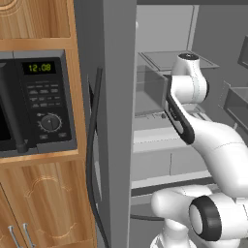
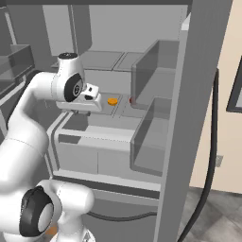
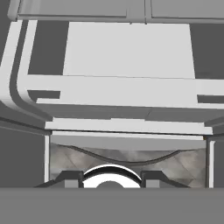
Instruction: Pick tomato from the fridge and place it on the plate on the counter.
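The gripper (image 3: 112,180) is open, its two fingertips apart with nothing between them, and the hand is inside the open fridge (image 2: 176,142). In the right base view, the tomato (image 2: 131,100) is a small patch of red on the shelf (image 2: 124,109), partly hidden by a translucent bin (image 2: 153,78), with a flat orange thing (image 2: 112,101) near it, closer to the hand

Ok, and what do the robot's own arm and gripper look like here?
The arm is glossy white with rounded segments and black joint bands; one dark round cap sits on top near the wrist. The gripper has a white body and two small dark fingertips with grey inner faces.
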You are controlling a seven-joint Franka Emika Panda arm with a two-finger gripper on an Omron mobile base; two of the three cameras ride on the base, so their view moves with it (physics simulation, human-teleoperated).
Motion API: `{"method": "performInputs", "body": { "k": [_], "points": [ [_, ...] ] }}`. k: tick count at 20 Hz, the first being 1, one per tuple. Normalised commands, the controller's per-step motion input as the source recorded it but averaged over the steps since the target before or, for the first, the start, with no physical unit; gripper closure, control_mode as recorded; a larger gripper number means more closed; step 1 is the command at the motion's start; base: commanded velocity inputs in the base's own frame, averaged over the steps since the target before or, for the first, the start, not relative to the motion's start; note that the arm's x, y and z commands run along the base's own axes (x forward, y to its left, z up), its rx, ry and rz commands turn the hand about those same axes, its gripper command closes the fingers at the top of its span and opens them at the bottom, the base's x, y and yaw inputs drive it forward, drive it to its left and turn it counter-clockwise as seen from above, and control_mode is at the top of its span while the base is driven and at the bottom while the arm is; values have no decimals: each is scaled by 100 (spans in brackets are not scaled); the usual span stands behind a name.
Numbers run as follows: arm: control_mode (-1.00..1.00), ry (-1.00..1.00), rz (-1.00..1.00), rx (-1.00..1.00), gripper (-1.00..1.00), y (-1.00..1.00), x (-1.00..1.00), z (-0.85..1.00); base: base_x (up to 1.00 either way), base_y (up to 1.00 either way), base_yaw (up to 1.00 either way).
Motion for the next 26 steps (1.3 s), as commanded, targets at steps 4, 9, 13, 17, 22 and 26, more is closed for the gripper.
{"method": "performInputs", "body": {
  "k": [4, 9, 13, 17, 22, 26],
  "points": [
    [-100, 0, 0, 0, -100, -8, 0, 1, 0, 0, 0],
    [-100, -19, 0, 0, -100, 0, -7, 43, 0, 0, 0],
    [-100, -25, 0, 0, -100, 0, 0, 47, 0, 0, 0],
    [-100, -24, 0, 0, -100, 0, 0, 9, 0, 0, 0],
    [-100, -19, -4, 0, -100, -5, 23, -5, 0, 0, 0],
    [-100, -3, -16, 0, -100, -21, 23, -13, 0, 0, 0]
  ]
}}
